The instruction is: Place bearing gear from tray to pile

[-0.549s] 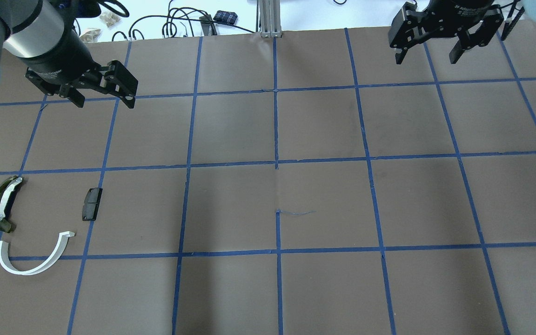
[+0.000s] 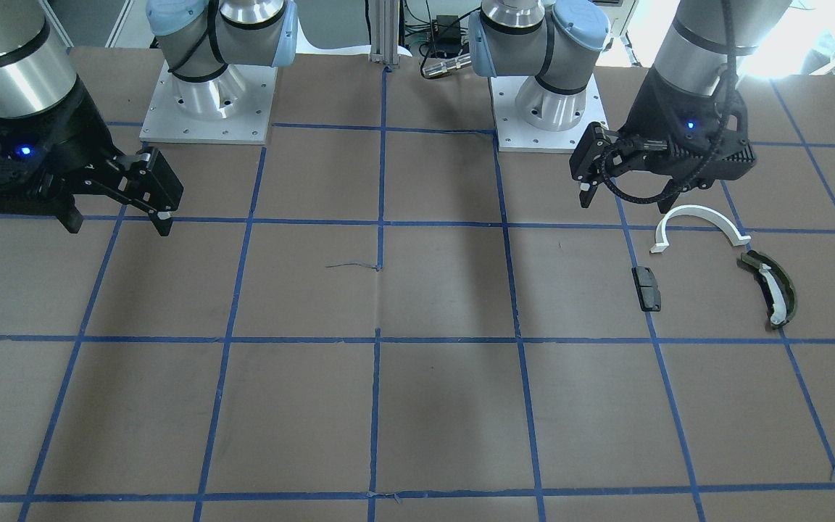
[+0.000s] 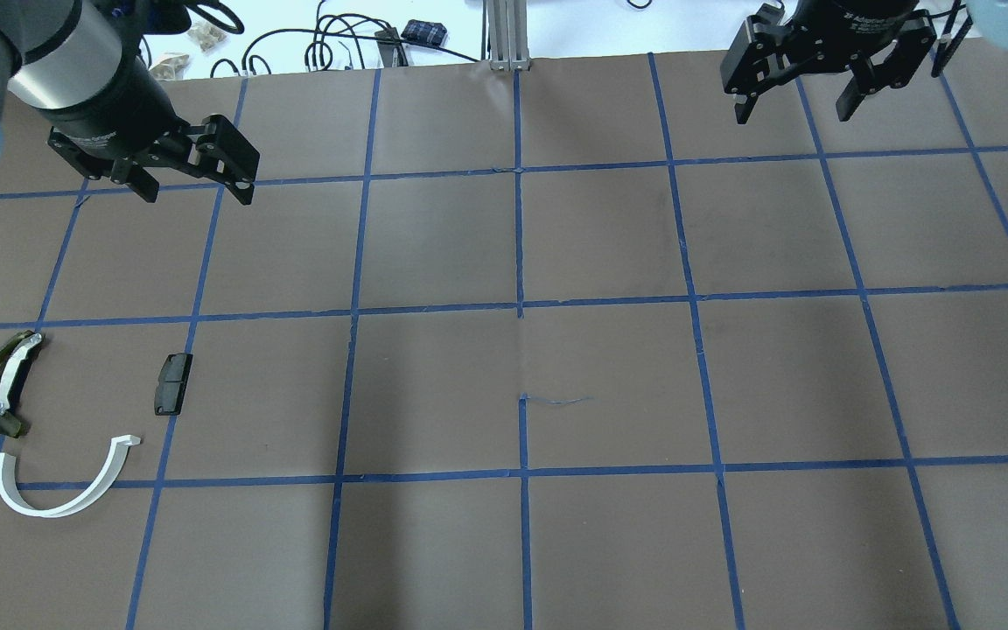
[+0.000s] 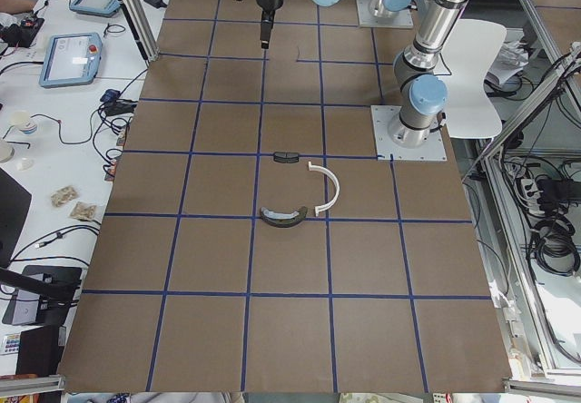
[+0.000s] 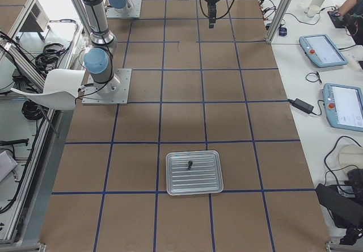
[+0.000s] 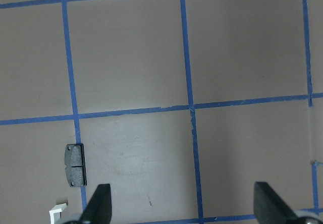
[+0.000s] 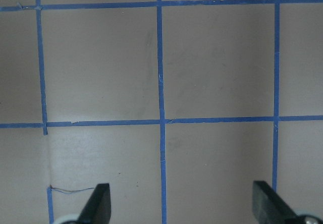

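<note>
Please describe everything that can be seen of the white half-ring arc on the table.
The white half-ring arc is a thin strip, plastic by its look, bent into a half circle, with a small outward tab at each end. It lies flat on the brown table paper, across a blue tape line, open side away from the robot. The olive-black curved shoe lies near, apart. No gripper touches it.

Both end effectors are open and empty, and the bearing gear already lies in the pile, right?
Not quite. The bearing gear sits in the tray, as the exterior right view shows, not in the pile. The left end effector and right end effector are open and empty.
</note>
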